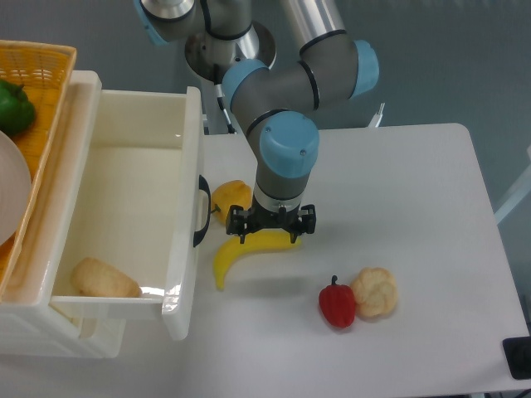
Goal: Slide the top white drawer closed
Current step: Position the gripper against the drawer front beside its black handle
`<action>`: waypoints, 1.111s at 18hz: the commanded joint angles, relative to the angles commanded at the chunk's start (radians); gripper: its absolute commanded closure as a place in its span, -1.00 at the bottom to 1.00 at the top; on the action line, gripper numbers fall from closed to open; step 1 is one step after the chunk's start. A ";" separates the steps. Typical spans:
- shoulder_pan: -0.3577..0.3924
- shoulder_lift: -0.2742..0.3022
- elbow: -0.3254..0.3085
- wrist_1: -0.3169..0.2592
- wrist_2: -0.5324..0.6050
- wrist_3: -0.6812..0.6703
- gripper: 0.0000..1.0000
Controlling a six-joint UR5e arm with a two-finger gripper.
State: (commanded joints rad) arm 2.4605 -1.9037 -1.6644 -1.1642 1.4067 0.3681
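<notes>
The top white drawer (184, 215) stands pulled far out of the cabinet at the left. Its curved black handle (202, 211) faces right toward the table. A pale bread piece (103, 279) lies inside at its near end. My gripper (271, 235) hangs to the right of the drawer front, well above the upper end of a yellow banana (245, 251). The view looks down onto the black gripper body. Its fingers show at both sides of it and stand wide open.
A yellow pepper (231, 199) lies between the handle and the gripper. A red pepper (337, 303) and a bread roll (375, 292) sit at the front right. An orange wicker basket (40, 91) holding a green pepper and a white plate tops the cabinet.
</notes>
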 joint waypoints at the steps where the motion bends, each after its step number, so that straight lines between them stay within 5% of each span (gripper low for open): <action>1: -0.002 -0.003 -0.002 -0.008 0.002 0.009 -1.00; 20: -0.048 -0.005 -0.011 -0.028 0.003 0.022 -1.00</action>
State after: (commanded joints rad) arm 2.4130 -1.9083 -1.6751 -1.1919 1.4097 0.3896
